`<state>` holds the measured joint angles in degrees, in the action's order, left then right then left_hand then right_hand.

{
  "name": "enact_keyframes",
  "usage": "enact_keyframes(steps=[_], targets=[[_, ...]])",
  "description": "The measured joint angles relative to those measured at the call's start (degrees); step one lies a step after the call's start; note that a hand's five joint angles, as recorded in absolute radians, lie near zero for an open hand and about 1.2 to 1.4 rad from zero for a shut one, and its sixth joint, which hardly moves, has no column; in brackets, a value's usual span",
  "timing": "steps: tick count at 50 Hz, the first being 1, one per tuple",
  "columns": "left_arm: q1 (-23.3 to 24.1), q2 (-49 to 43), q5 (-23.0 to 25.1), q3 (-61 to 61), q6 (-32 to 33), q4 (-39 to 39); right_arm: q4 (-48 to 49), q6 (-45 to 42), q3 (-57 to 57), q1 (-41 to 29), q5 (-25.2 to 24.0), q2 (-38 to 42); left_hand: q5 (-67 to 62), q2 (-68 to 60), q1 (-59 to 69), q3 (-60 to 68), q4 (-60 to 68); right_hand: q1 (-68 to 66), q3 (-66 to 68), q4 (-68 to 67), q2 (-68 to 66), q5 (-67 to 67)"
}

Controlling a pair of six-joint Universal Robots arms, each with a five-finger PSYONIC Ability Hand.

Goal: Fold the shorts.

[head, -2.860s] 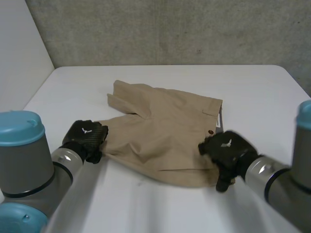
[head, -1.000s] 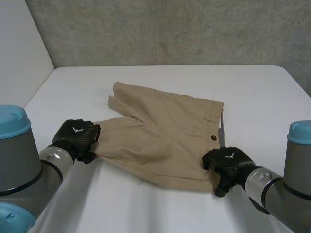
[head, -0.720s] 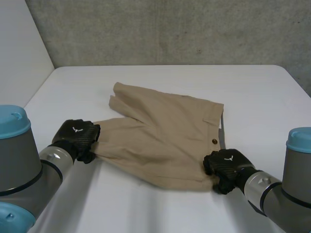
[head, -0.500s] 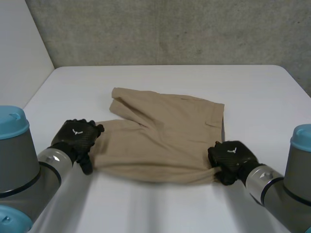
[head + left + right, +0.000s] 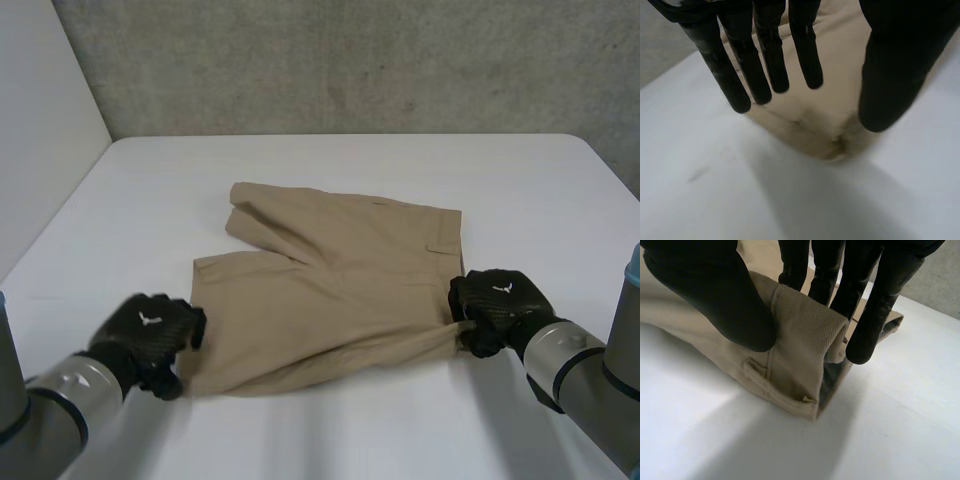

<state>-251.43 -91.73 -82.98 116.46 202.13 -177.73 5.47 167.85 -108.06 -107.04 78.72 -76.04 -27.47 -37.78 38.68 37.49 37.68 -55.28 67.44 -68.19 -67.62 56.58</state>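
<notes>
- Reads as a robotics lab or test cell, not a home or a shop.
- Back wall (image 5: 350,60) is bare grey concrete, rough and unpainted.
- A plain white panel (image 5: 40,110) closes off my left side, meeting the concrete at a corner.
- Work surface is a plain white table (image 5: 330,160) with rounded far corners, set against that wall.
- My left arm (image 5: 60,400) and right arm (image 5: 570,365), both with grey industrial joints, reach in over the table.
- Tan shorts (image 5: 330,290) lie on the table between them.
</notes>
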Motion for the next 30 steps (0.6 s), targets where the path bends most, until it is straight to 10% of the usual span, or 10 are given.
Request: enact_keyframes(steps=[12, 30], targets=[[7.07, -0.77, 1.44, 1.63, -2.51, -0.33, -0.12, 2.96, -0.12, -0.15, -0.46, -0.7, -5.43, -5.72, 4.78, 6.0, 5.75, 0.0, 0.43, 0.0, 0.0, 0.05], [5.76, -4.84, -7.01, -0.04, -2.35, -7.52, -0.11, 1.83, -1.43, 0.01, -0.74, -0.97, -1.12, -0.88, -0.32, 1.36, 0.7, 0.0, 0.43, -0.01, 0.0, 0.05]])
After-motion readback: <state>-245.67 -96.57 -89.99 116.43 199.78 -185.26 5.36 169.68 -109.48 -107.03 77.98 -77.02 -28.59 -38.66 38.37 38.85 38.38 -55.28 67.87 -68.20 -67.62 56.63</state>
